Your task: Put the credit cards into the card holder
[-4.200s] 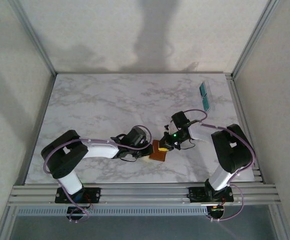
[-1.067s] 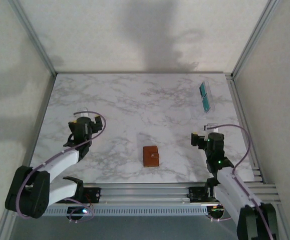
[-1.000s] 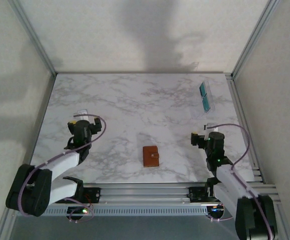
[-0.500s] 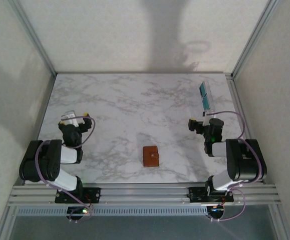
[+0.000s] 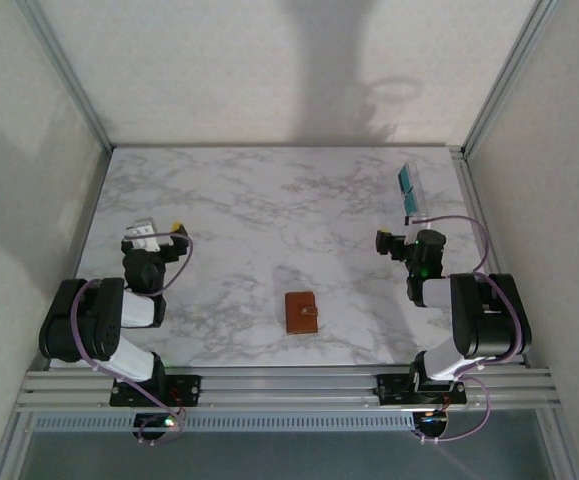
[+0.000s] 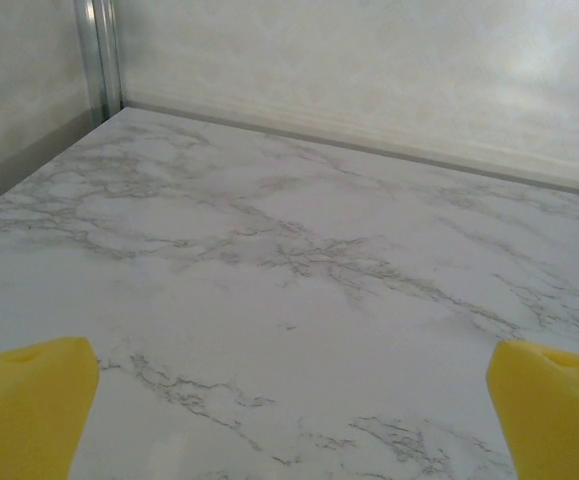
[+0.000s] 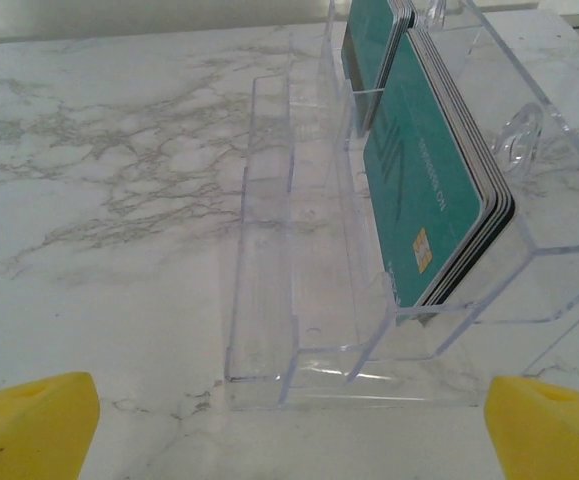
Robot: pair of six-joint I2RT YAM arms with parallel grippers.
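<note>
The card holder (image 5: pixel 302 312), a tan-brown wallet, lies shut on the marble table (image 5: pixel 269 210) near the front middle, with neither gripper touching it. Teal credit cards (image 7: pixel 424 190) stand on edge in a clear plastic tray (image 7: pixel 269 250); a second teal stack (image 7: pixel 374 45) stands behind them. From above, the cards (image 5: pixel 410 192) are at the back right. My right gripper (image 7: pixel 289 430) is open just in front of the tray, with nothing between its yellow fingertips (image 7: pixel 29 425). My left gripper (image 6: pixel 289 420) is open over bare marble at the left side (image 5: pixel 157 232).
Both arms are folded back near their bases, the right gripper (image 5: pixel 406 237) facing the tray. Metal frame rails (image 5: pixel 484 250) and pale walls border the table on three sides. Open marble lies between the wallet and both grippers.
Both grippers left the wallet, which now lies shut and alone. Both arms folded back toward their bases over the last few seconds, the right one turning to the card tray.
</note>
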